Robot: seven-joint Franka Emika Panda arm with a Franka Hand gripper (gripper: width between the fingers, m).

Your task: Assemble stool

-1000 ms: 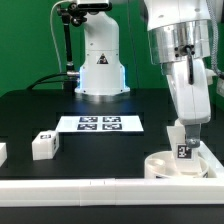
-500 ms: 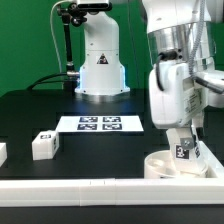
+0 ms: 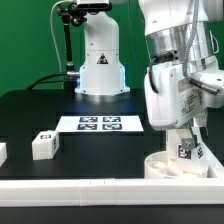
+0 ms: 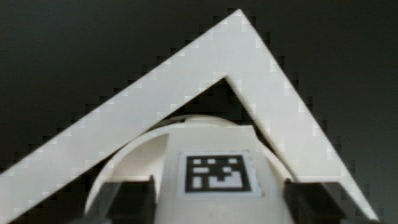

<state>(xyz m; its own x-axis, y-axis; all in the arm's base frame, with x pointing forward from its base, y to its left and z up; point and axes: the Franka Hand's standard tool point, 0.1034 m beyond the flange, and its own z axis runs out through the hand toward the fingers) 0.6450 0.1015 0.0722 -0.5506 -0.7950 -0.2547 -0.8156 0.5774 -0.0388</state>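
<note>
My gripper (image 3: 187,148) is shut on a small white leg block (image 3: 186,151) with a black-and-white tag and holds it upright on the round white seat disc (image 3: 160,167) at the front of the exterior view's right. In the wrist view the tagged leg block (image 4: 219,172) sits between my two dark fingers (image 4: 121,200), with the gripper (image 4: 222,205) closed around it and the curved seat disc (image 4: 125,165) behind. A second leg block (image 3: 43,145) stands on the table at the exterior view's left. A third (image 3: 2,152) shows at the left edge.
The marker board (image 3: 100,123) lies flat at the table's middle, in front of the robot base (image 3: 100,70). A long white border rail (image 3: 90,188) runs along the front edge. In the wrist view two rails (image 4: 240,60) meet in a corner beyond the seat.
My wrist and hand have turned about the vertical axis while the leg block stays in place on the seat disc. The loose leg blocks have not moved.
</note>
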